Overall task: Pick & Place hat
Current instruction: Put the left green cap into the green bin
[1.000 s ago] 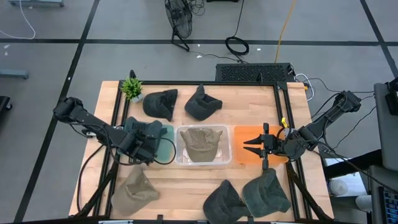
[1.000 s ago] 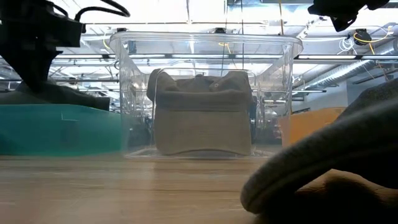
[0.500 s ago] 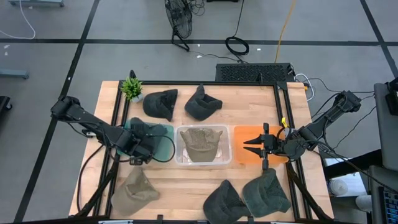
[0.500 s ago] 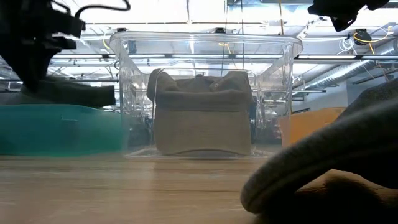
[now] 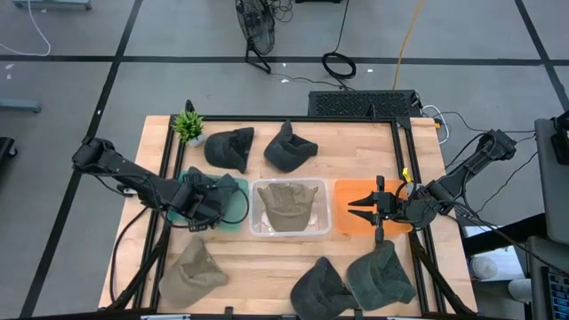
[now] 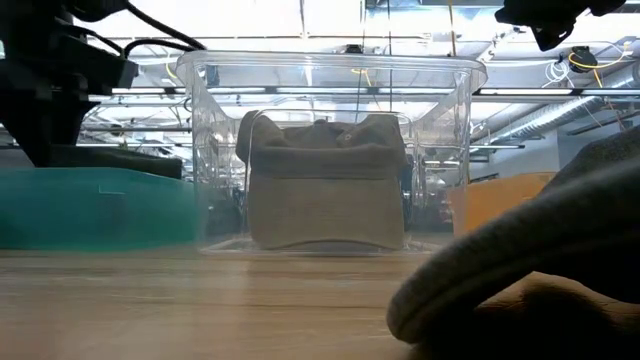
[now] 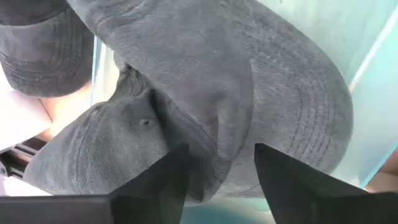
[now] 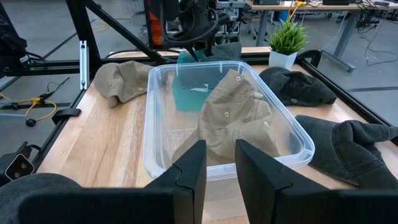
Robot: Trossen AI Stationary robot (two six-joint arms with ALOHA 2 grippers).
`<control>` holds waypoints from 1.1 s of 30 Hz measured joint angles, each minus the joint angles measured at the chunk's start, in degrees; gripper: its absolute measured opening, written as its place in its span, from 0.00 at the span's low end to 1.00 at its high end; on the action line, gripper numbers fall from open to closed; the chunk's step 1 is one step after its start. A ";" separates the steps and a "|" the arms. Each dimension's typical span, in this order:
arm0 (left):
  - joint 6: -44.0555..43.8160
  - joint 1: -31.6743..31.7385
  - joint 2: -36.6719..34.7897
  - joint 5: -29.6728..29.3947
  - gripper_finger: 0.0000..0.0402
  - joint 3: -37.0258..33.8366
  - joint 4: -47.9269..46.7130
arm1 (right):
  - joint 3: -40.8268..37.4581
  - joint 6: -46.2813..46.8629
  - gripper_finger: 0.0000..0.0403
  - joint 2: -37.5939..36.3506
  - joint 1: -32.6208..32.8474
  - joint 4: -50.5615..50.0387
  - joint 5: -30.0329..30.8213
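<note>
The left gripper [image 5: 206, 203] hangs over the teal bin [image 5: 233, 220], which sits at about nine o'clock from the clear tub [image 5: 324, 222] in the middle of the table [image 5: 267, 262]. In the left wrist view its two fingers [image 7: 283, 177] stand apart with a clear gap between them, and the grey hat [image 7: 217, 93] lies just ahead of the tips, down in the teal bin; the fingers do not pinch the cloth. From above, that hat [image 5: 222, 187] shows as a dark mound inside the bin, partly covered by the gripper.

The right gripper [image 5: 363, 210] waits over the orange bin [image 5: 342, 191], at three o'clock from the clear tub. Its fingers [image 8: 186, 171] stand a little apart with a narrow slot between them, and nothing is in it.

A tan hat [image 5: 289, 203] lies in the clear tub. Two dark hats [image 5: 229, 147] rest on the table at eleven and twelve o'clock from the tub, next to a small potted plant [image 5: 188, 126] in the far left corner. Another tan hat [image 5: 191, 271] lies at seven o'clock, and two more dark hats [image 5: 380, 274] lie at five o'clock, by the near edge.
</note>
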 joint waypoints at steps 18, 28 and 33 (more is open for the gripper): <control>0.48 6.68 -0.81 -22.07 0.53 8.97 -4.51 | 0.01 0.00 0.18 0.00 -0.01 0.01 0.11; 1.79 18.49 -0.66 -12.76 0.53 -3.94 0.72 | 0.02 0.00 0.18 0.00 0.00 0.00 0.07; 4.60 21.11 0.15 -7.68 0.53 -5.12 4.84 | 0.02 -0.16 0.18 0.00 0.00 0.00 0.04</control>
